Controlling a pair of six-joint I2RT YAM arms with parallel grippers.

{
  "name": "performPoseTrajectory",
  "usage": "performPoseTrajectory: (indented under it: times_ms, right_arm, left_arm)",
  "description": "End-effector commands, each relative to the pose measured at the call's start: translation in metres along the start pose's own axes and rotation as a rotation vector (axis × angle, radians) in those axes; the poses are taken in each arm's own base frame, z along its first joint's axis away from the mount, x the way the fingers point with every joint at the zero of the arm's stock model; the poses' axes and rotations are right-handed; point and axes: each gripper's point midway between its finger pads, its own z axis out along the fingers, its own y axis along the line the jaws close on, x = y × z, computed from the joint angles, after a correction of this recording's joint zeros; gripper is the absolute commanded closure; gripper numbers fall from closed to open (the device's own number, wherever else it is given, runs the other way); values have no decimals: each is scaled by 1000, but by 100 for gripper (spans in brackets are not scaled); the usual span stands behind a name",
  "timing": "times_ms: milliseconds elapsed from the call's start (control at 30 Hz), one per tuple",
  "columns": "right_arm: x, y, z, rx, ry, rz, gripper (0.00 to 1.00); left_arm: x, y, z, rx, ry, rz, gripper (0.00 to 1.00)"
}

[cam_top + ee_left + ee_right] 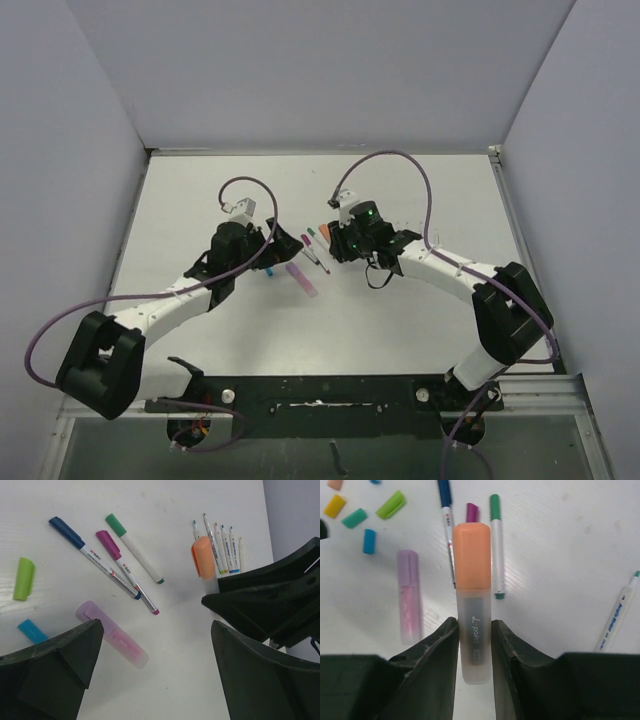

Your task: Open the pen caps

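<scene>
clamped tight on the frosted barrel of the orange-capped highlighter, one finger on each side: right gripper. orange cap on, pointing straight away from the wrist.

spread wide apart and gripping nothing: left gripper, low over the white table, facing the right one across the pens.

just by its left finger, a pink highlighter lying flat with its lilac cap on. past that, a loose blue cap and a loose lime cap, apart from each other.

further out, three capped pens lying side by side on a slant: blue pen, magenta pen, green pen, with the blue's lower end seemingly touching the magenta's barrel.

beside the orange cap, a tight row of uncapped pens, white barrels, coloured tips bare.

up in the far left corner of the right wrist view, a yellow cap and a teal cap, close together, both loose on the table.
</scene>
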Motion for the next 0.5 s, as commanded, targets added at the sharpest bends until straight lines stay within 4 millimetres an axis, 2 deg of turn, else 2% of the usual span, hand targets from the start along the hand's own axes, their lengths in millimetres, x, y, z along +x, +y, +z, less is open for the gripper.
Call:
performPoseTrajectory:
  times_ms: [0, 267, 467]
  right_arm:
    - [-26, 37, -17, -78, -107, -63, 100]
    - [-30, 73, -29, -142, -133, -103, 100]
    - [-37, 86, -36, -187, -172, -104, 100]
  left_arm:
    - [-28, -51, 14, 141, -84, 5, 10]
    - [-20, -66, 30, 173, -69, 0, 11]
    - [-17, -69, 30, 189, -73, -4, 16]
